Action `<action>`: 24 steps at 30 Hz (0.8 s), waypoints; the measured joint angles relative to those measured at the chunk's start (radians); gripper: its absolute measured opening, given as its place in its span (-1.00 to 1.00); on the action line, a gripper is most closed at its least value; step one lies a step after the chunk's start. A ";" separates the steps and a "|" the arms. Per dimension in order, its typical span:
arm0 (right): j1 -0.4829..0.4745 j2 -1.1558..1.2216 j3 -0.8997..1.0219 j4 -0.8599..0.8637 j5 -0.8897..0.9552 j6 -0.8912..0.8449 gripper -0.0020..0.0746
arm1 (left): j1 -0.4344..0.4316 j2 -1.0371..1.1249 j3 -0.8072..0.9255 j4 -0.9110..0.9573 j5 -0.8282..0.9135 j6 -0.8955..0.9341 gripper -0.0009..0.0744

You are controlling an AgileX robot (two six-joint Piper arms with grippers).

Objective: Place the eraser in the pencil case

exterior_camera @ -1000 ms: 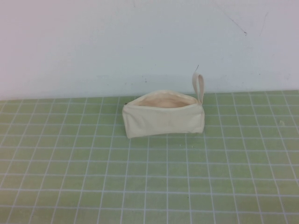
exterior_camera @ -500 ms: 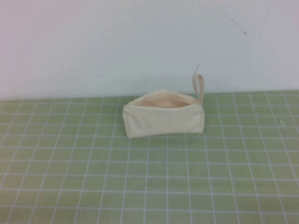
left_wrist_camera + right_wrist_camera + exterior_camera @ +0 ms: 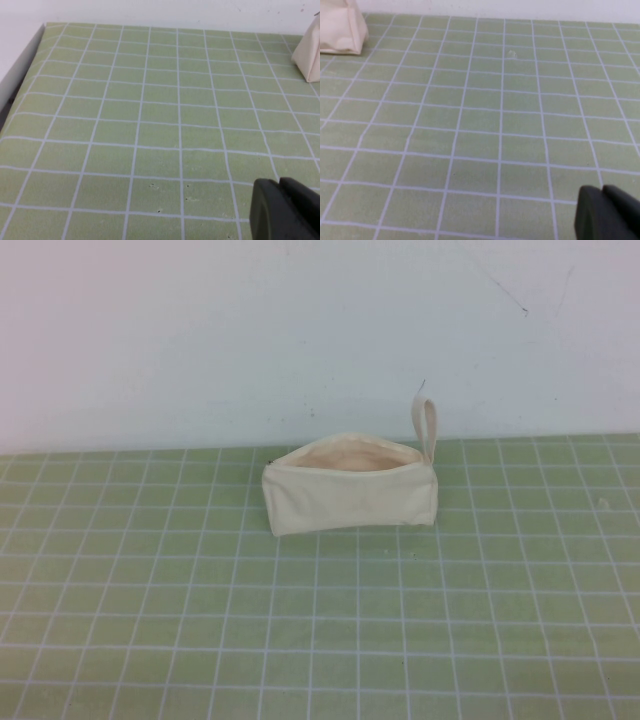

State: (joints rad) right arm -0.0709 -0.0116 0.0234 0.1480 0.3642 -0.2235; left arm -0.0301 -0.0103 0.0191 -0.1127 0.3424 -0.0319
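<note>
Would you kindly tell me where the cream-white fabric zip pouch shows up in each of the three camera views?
High view: the cream-white fabric zip pouch stands mid-frame near the wall, open mouth up, loop strap at its right end; neither gripper is in view.
Left wrist view: one end of the pouch shows at the picture's edge; left gripper.
Right wrist view: one end of the pouch shows; right gripper.
Shared landmark: green grid mat.

Pencil case sole obstacle; mat open.

bright, even light, soft faint shadows — slightly blurry, no glare
</note>
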 joint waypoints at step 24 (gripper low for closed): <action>0.000 0.000 0.000 0.000 0.000 -0.012 -0.95 | 0.000 0.000 0.000 0.000 0.000 0.009 -0.98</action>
State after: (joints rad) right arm -0.0709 -0.0116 0.0234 0.1480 0.3642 -0.2360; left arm -0.0301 -0.0103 0.0191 -0.1127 0.3424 -0.0229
